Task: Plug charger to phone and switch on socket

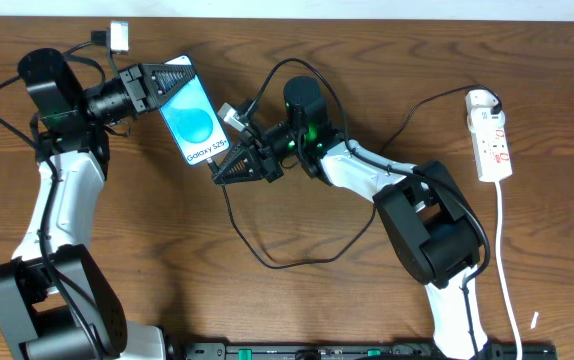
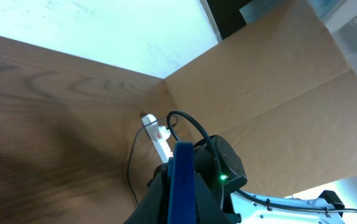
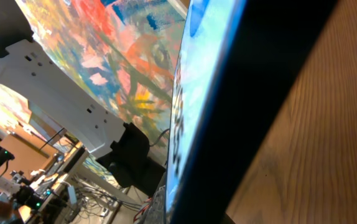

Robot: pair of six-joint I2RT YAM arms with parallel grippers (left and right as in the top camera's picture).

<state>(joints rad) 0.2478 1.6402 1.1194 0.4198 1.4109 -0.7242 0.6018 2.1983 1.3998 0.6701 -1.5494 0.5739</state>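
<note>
The phone [image 1: 195,120], with a blue screen, is held tilted above the wooden table at the upper left. My left gripper [image 1: 162,85] is shut on its upper end. In the left wrist view the phone's blue edge [image 2: 183,183] sits between the dark fingers. My right gripper [image 1: 222,170] is at the phone's lower end, shut where the charger's thin black cable [image 1: 267,262] starts. The plug tip is hidden. The right wrist view shows the phone's dark edge and screen [image 3: 253,118], very close. The white socket [image 1: 492,135] lies at the far right, away from both grippers. It also shows in the left wrist view [image 2: 155,134].
The black cable loops across the table's middle, under the right arm, and up to the socket. The socket's white cord [image 1: 507,270] runs down the right side to the front edge. A cardboard wall [image 2: 272,93] stands at the table's right side.
</note>
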